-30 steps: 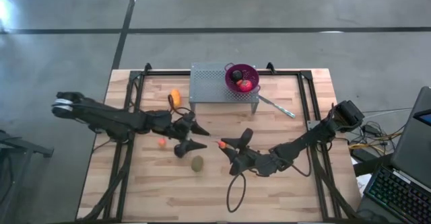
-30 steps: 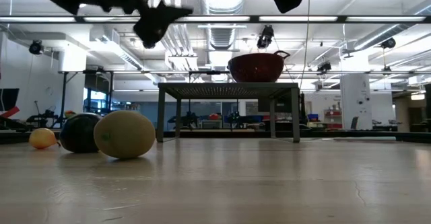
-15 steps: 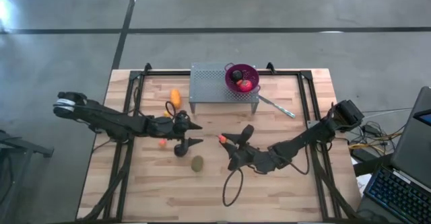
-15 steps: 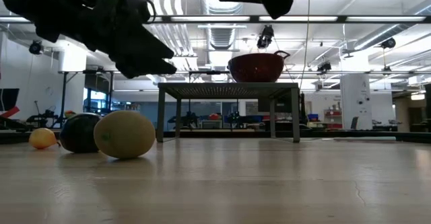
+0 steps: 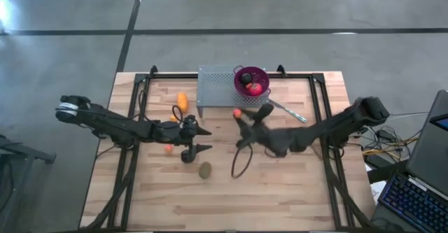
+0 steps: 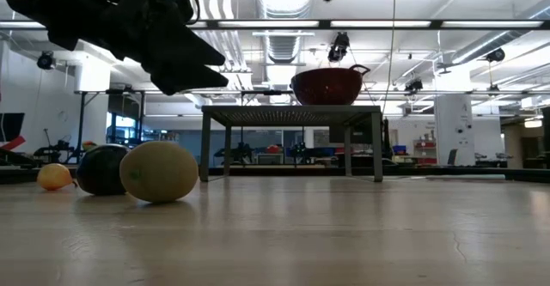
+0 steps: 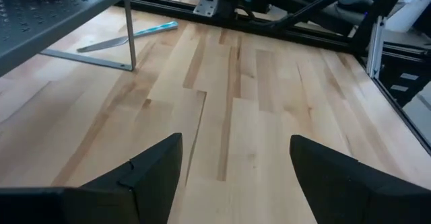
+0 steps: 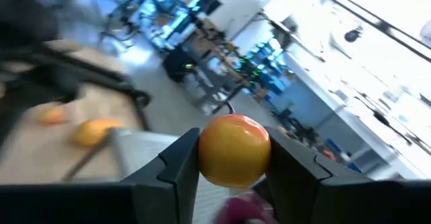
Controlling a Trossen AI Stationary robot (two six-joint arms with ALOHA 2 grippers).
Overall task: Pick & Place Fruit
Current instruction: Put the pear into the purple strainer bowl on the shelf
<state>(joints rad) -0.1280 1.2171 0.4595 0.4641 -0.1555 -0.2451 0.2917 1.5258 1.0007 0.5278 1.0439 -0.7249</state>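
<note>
The right gripper (image 5: pixel 246 114) is swinging farther out over the table toward the purple bowl (image 5: pixel 250 80), carrying the small orange ball (image 5: pixel 237 112) clamped between its fingers (image 8: pixel 176 163); its cable loop is trailing behind it.

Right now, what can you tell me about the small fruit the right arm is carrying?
The orange-yellow ball is round, smooth and glossy, shading redder near its top. The right gripper clamps it between its two dark fingers, clear of the table. From above it is near the grey perforated stand, short of the purple bowl.
</note>
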